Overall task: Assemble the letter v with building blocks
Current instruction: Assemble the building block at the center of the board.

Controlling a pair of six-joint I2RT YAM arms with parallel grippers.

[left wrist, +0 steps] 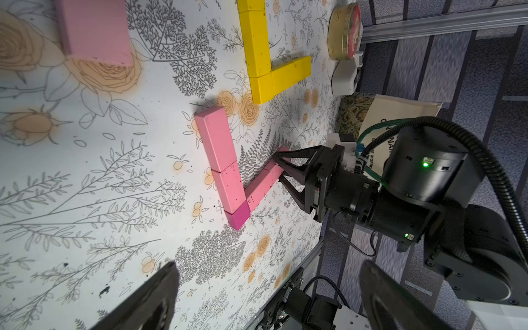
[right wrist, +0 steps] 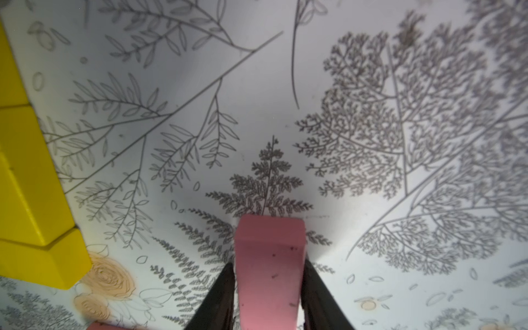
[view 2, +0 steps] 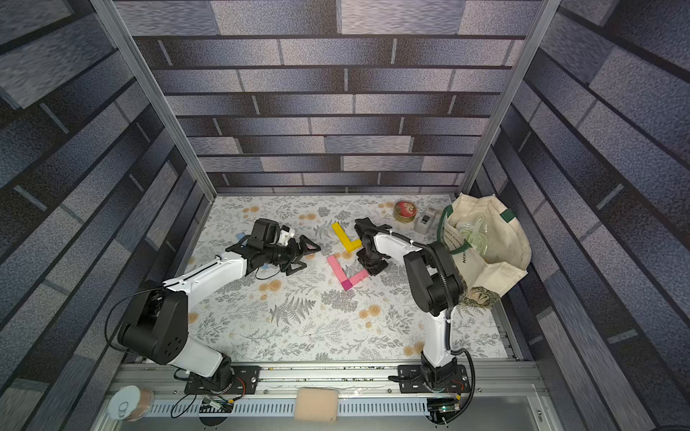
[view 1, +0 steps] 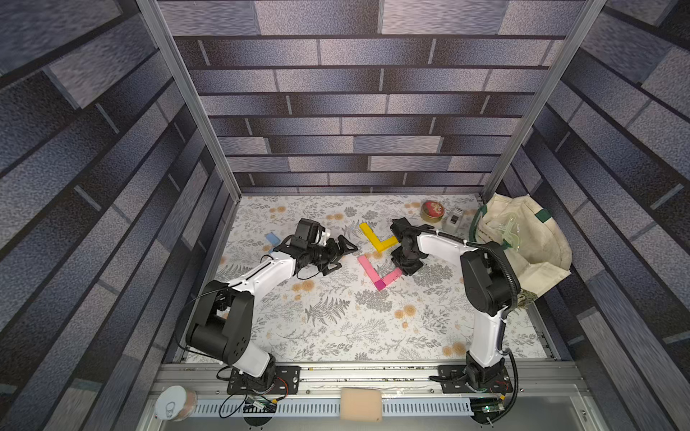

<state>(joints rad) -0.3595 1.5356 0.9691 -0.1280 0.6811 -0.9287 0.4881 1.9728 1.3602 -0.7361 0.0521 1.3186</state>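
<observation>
Your pink brick point(right wrist: 270, 271) is pinched in the right gripper point(left wrist: 278, 168). It lies down on the table point(view 1: 336, 328), at the end of the short arm that starts at the magenta cube point(left wrist: 239, 218). More pink bricks point(left wrist: 220, 148) make the long arm. The V looks nearly done, so I think you only need to let go. The left gripper point(view 1: 345, 256) hangs wide open, holding nothing. The yellow bricks point(view 1: 377, 239) sit just beside, so lift straight up. The near side has lots of room.
</observation>
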